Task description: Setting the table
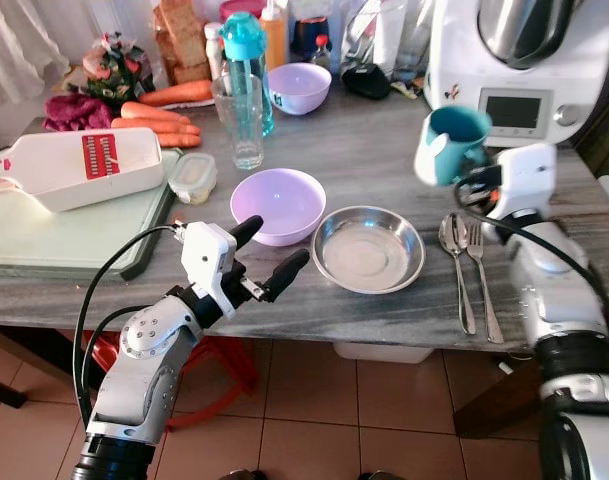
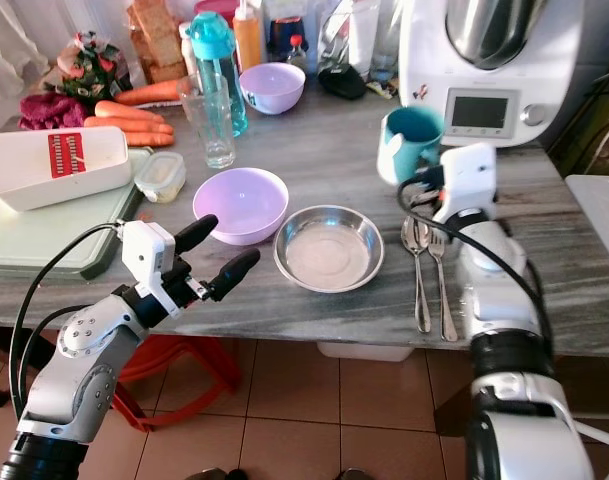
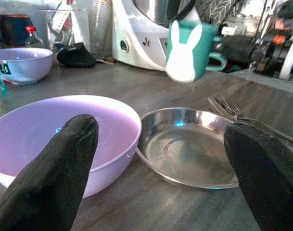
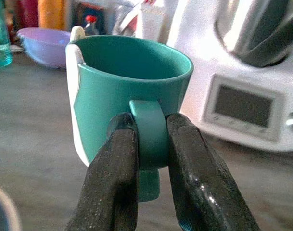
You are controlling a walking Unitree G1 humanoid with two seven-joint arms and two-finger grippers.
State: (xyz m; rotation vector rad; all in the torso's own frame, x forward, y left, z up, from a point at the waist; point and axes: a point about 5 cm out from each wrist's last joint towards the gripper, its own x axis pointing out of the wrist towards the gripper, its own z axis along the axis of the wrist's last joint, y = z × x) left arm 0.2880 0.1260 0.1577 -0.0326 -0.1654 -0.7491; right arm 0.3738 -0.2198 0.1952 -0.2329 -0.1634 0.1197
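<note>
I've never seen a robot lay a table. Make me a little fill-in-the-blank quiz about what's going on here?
1. The right gripper pinches the teal mug by its ____.
2. The spoon and fork lie to the ____ of the steel plate, by the robot's sides.
3. The left gripper hovers with its fingers ____.
4. The big bowl touching the plate is ____ in colour.

Missing words: handle; right; open; purple

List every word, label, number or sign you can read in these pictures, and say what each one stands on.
No text reads clearly.
Kitchen machine: grey screen, blank; small marks on its side, too blurred.
Far purple bowl: dark sticker, too small to read.
Teal mug in the right gripper: white rabbit shape, no words.
White slicer: red panel, no lettering legible.
</note>
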